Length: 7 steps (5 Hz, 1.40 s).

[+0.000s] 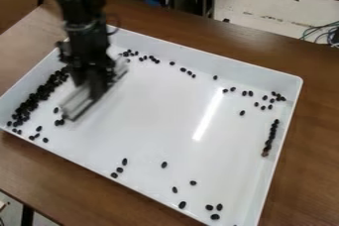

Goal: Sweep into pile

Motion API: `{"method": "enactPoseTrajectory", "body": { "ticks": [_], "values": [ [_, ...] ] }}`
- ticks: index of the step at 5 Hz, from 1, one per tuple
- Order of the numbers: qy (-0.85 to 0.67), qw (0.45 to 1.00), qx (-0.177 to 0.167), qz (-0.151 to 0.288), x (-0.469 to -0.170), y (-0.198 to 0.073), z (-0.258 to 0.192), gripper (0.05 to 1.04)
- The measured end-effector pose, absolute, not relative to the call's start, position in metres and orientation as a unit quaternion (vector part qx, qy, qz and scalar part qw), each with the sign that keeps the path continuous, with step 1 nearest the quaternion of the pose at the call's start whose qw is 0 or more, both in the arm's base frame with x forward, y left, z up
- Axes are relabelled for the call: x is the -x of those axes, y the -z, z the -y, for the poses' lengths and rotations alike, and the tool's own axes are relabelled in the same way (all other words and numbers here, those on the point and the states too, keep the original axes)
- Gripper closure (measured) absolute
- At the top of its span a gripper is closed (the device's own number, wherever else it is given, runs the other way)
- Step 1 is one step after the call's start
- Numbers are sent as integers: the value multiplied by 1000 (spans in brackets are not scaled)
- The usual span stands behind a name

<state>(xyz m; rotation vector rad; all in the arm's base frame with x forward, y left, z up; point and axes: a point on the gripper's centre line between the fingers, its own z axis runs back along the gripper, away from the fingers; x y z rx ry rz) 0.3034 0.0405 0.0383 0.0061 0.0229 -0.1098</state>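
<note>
Brown wood of the table (314,160) surrounds a big white tray (165,136), its near corner cut off at the bottom edge. Over the tray's upper-left part hangs the black arm (83,22), with its gripper (97,91) at a pale, flat tool (81,105); blur leaves me unable to tell how far open the gripper stands or how firmly it holds the tool. That tool's long axis runs from lower left to upper right. Roughly parallel to it, the thickest band of dark pieces (31,102) lies along the left wall, its upper end partly hidden behind the arm. One short row of pieces (272,135) points up and down near the right wall. Single pieces (164,164) lie scattered, mostly toward the edges.
</note>
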Motion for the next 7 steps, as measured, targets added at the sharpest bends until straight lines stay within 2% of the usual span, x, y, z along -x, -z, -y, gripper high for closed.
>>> {"method": "enactPoseTrajectory", "body": {
  "ticks": [1, 2, 3, 4, 5, 7],
  "values": [
    [70, 997, 16, -5, -299, -44, 3, 740],
    [167, 984, 52, -39, -278, -38, 54, 740],
    [267, 960, 21, -78, -243, -27, 99, 740],
    [367, 927, -23, -74, -224, -23, 139, 740],
    [402, 911, -50, -81, -225, -12, 144, 740],
    [447, 890, -38, -86, -254, 3, 166, 740]
  ]
}}
